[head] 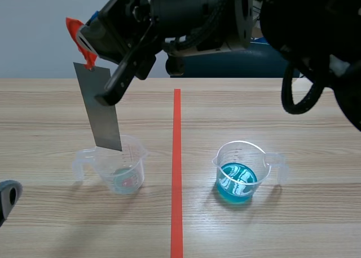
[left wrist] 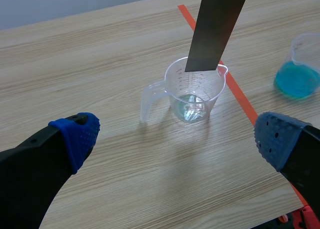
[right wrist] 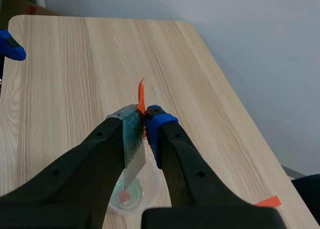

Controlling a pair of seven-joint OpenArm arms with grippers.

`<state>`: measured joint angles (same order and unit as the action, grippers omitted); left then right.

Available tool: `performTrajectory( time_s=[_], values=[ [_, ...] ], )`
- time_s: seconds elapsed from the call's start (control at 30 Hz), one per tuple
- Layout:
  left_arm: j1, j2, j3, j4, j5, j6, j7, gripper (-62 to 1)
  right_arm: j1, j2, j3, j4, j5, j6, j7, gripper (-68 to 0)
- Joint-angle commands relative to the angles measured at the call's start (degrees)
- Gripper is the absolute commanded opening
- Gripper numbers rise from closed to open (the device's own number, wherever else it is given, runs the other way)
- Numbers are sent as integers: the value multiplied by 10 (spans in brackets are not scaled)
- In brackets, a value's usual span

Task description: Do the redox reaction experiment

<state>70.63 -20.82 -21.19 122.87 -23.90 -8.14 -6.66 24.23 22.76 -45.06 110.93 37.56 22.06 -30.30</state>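
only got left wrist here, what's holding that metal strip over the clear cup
Observer: The right gripper is shut on a tag at the metal strip's top end.
Operator: anything on the strip up there
Observer: An orange-red tag sticks out from its top edge.
Operator: is the blue cup whole, i only see part
Observer: Yes, the cup of blue liquid stands upright across the tape line from the clear cup.
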Motion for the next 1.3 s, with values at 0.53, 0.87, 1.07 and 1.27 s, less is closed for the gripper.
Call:
performTrajectory(
  time_s=[0.53,0.87,1.07,1.27],
  values=[
    [0,1,-2,5,-3,-1,-8,14,-134,187,183,106,2,7,45,-667],
    [0,1,-2,5,-3,-1,-8,14,-245,314,285,114,6,33,149,-667],
    [0,1,-2,5,-3,-1,-8,14,-303,371,336,114,6,60,190,-667],
    [0,1,-2,5,-3,-1,-8,14,-343,399,376,114,6,65,211,-667]
  ],
)
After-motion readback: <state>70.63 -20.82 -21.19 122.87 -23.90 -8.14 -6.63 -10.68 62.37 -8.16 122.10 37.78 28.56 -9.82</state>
